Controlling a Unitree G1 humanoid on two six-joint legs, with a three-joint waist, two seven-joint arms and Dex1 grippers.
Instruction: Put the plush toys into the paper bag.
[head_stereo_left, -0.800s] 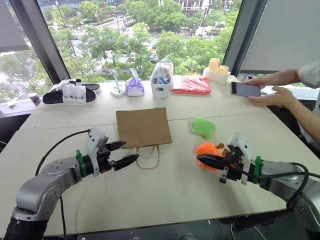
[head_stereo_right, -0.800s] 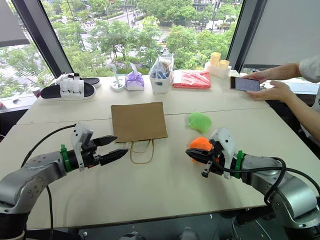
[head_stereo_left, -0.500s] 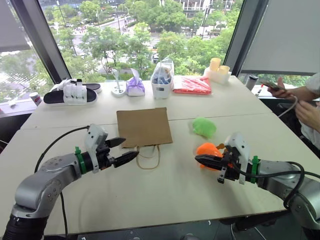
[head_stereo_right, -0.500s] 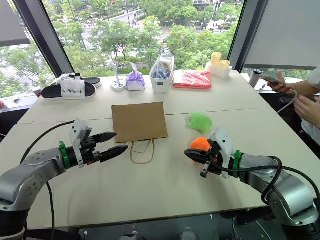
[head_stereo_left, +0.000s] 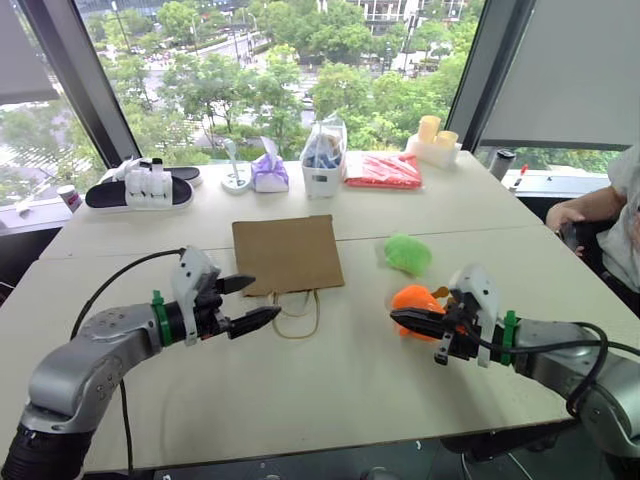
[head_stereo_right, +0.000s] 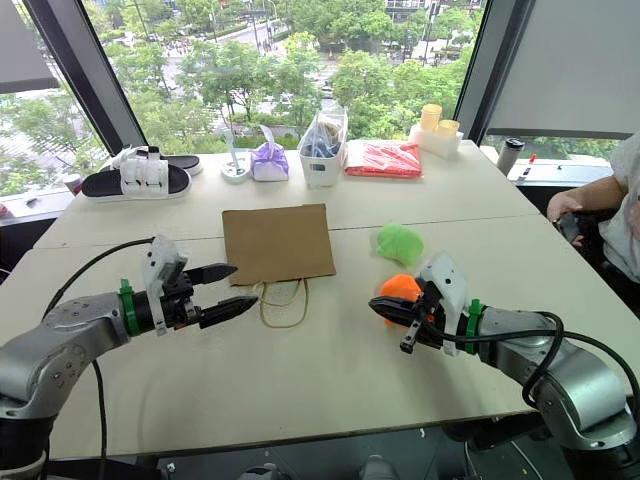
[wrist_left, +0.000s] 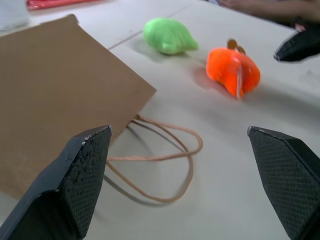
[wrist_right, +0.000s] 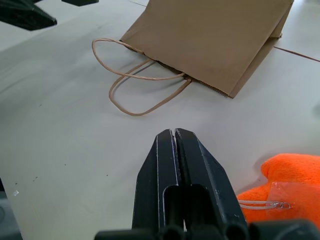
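Lying flat, paper bag (head_stereo_left: 288, 254) (handles toward robot); left jaws spread empty, right jaws pressed together, empty.

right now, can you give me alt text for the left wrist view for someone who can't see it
Two open black fingers frame a flat brown paper bag lying on a pale table, its looped handles trailing toward the camera. Beyond the bag sit a lime green plush toy and an orange plush toy, with the tip of the right gripper near the orange one.
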